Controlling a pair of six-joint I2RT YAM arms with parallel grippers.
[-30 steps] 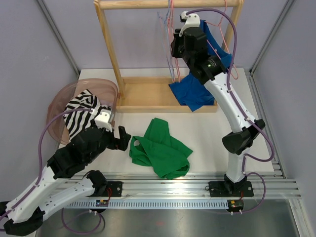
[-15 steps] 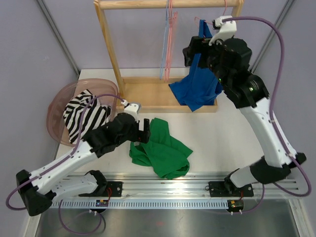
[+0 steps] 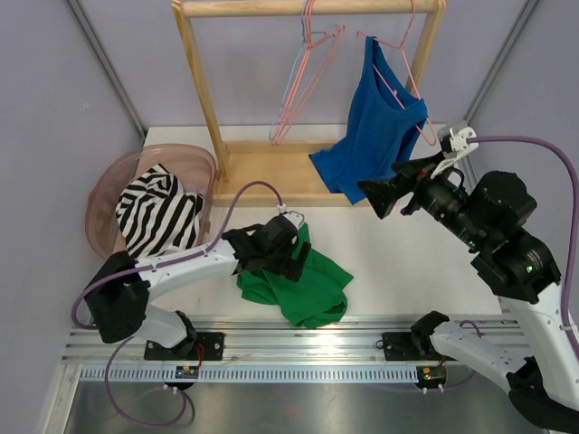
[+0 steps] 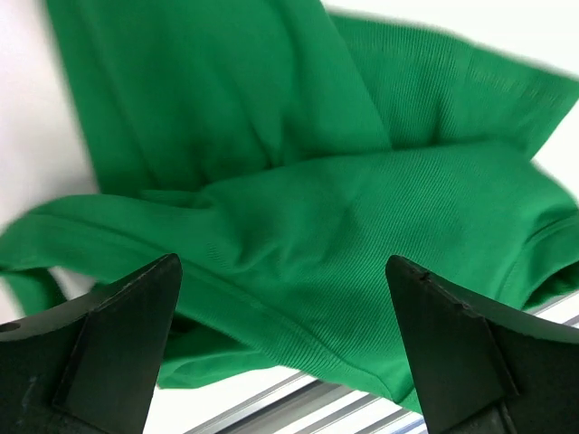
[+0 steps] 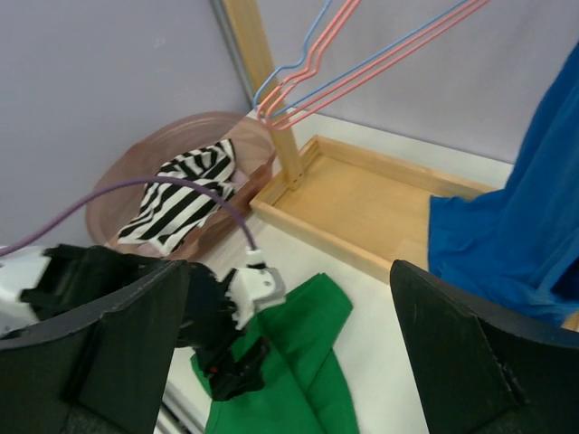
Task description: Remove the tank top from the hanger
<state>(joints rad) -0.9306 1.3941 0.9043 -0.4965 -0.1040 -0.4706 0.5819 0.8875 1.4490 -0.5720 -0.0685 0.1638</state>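
The blue tank top [image 3: 375, 127] still hangs from a pink wire hanger [image 3: 401, 43] on the wooden rack's top bar, and its hem rests on the rack's base. Its edge shows in the right wrist view as the blue tank top [image 5: 520, 212]. My right gripper [image 3: 386, 183] is open and empty, apart from the cloth and below and to the right of it; the same gripper [image 5: 289, 271] frames the table. My left gripper [image 3: 288, 256] hovers open over a green garment [image 3: 308, 280]; in its wrist view the gripper [image 4: 280, 271] has green cloth [image 4: 317, 181] below its spread fingers.
Three empty hangers [image 3: 303, 81] swing tilted on the rack bar. The rack's left post [image 3: 204, 90] and base tray [image 3: 262, 167] stand at the back. A pink basket [image 3: 107, 181] at the left holds a striped garment [image 3: 158, 212]. Rails run along the near edge.
My right gripper opened, let go of the tank top and swung back from the rack toward the near right. My left arm reached rightward over the green garment. The empty hangers now swing.
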